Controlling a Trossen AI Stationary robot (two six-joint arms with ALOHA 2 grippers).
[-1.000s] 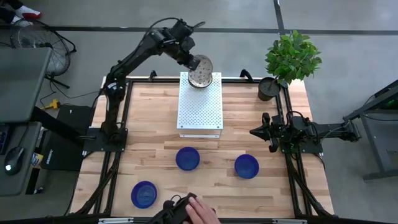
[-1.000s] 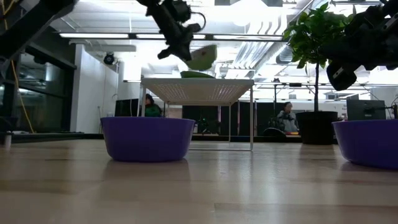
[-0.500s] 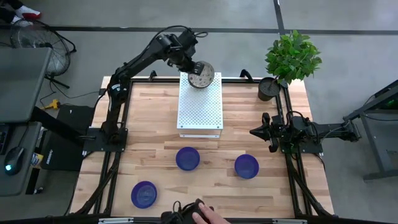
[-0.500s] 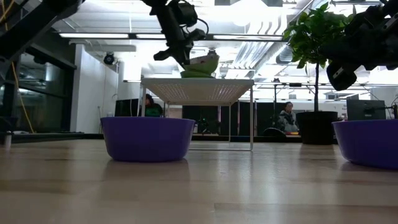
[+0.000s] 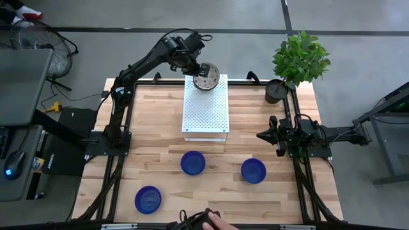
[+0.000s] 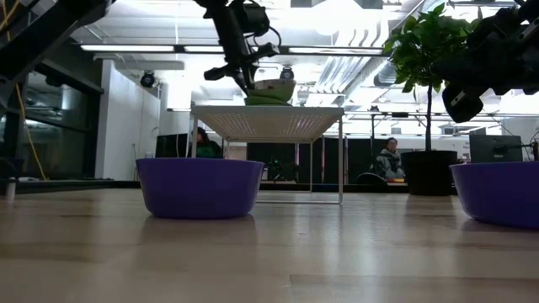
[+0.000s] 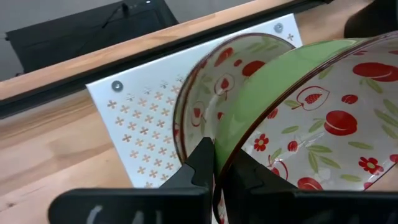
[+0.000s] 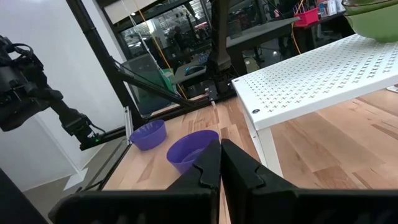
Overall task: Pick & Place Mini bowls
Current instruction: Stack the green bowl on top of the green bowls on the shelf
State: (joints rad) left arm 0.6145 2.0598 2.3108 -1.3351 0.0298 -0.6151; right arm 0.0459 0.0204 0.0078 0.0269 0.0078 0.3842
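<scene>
Three glossy blue round bowls sit spread over the near half of the wooden surface, a leafy potted plant at its far right corner. On the white perforated metal stand, the left gripper has its jaws clamped on the rim of a white floral-speckled bowl nested over another. The right gripper waits at the right edge, jaws closed and empty.

A potted plant beside a white perforated stand.
</scene>
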